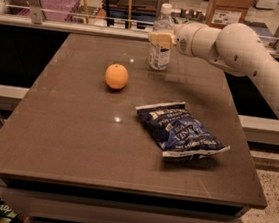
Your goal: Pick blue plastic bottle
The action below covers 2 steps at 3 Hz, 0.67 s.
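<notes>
The blue plastic bottle is a slim clear bottle with a white cap and a pale label. It stands upright near the far edge of the brown table. My gripper reaches in from the right on a white arm and sits at the bottle's upper body, overlapping it just below the neck. The bottle's base rests on the table.
An orange lies left of and nearer than the bottle. A dark blue crinkly snack bag lies at the middle right. Behind the table runs a rail with a purple bin and a cardboard box.
</notes>
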Each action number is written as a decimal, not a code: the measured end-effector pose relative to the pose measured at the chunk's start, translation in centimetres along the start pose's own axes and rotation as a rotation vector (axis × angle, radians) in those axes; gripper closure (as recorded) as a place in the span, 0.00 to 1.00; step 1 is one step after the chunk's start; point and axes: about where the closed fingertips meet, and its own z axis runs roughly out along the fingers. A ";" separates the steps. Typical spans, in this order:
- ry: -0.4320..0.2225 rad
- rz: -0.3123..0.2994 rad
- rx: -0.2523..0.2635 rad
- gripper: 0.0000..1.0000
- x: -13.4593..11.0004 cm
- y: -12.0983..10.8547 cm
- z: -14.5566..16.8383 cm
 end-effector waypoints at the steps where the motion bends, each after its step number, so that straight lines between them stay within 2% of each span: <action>1: 0.000 0.000 -0.004 0.64 0.0 0.2 0.2; 2: 0.001 0.001 -0.008 0.87 0.0 0.4 0.4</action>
